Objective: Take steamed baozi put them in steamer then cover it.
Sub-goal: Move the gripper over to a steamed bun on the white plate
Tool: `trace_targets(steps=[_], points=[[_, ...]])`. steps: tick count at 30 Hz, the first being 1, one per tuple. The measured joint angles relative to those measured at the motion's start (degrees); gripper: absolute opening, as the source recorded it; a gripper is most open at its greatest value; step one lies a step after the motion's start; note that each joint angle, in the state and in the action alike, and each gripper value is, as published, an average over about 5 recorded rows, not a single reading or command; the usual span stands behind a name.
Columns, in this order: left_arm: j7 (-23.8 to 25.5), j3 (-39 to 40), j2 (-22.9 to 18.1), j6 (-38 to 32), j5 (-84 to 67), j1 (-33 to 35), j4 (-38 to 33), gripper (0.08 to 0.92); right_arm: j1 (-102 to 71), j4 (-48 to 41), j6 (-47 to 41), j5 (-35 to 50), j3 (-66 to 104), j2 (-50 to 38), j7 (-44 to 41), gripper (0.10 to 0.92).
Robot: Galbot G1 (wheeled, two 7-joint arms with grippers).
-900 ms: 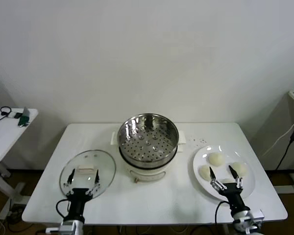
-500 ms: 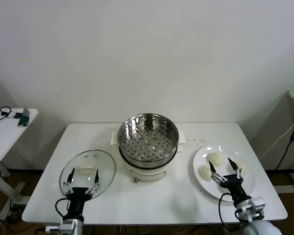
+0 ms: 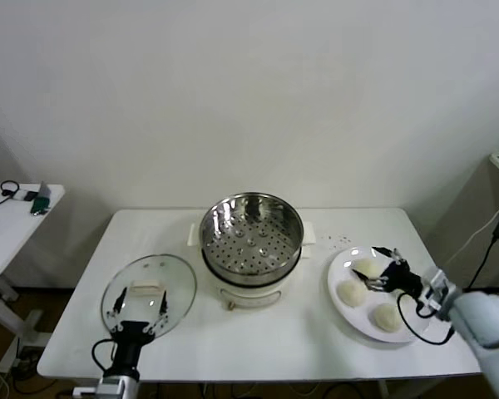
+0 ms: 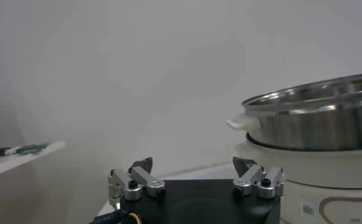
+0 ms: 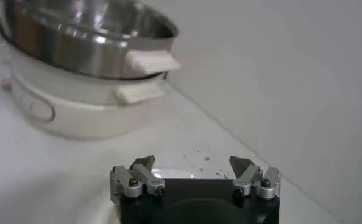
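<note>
The steamer [image 3: 251, 237] is a shiny perforated basket on a cream pot base [image 3: 248, 293] at mid-table; it also shows in the left wrist view [image 4: 315, 115] and the right wrist view [image 5: 77, 36]. Four steamed baozi [image 3: 366, 268] [image 3: 352, 293] [image 3: 387, 317] lie on a white plate [image 3: 336, 278] to its right. My right gripper [image 3: 377, 268] [image 5: 193, 161] hovers open over the plate beside the far baozi, pointing towards the steamer, nothing between its fingers. My left gripper [image 3: 139, 303] [image 4: 193, 163] stands open at the near edge of the glass lid [image 3: 154, 281].
The lid lies flat on the table left of the steamer. A small side table [image 3: 17, 208] with cables stands far left. Dark specks [image 3: 341, 241] dot the tabletop between steamer and plate. The table's front edge is close below both arms.
My right arm has swung from the table's front edge round to the plate's right side and now points left over the baozi. The left arm has not moved.
</note>
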Motion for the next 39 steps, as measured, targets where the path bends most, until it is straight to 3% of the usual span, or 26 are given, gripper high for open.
trace_targets(steps=[14, 25, 39], points=[[-0.3, -0.3, 1.6, 1.4, -2.5, -0.5, 0.0, 0.823, 35.0, -15.8, 4.2, -9.0, -37.8, -4.3, -16.3, 0.823], [-0.6, -0.9, 2.1, 2.7, -3.1, -1.2, 0.2, 0.823, 45.7, -27.3, 5.8, -12.1, -52.7, 2.8, -19.5, 0.823], [-0.8, -1.4, 2.8, 3.8, -3.7, -1.4, -0.1, 0.823, 49.9, -38.8, 7.9, -15.0, -58.6, 12.8, -20.2, 0.823]])
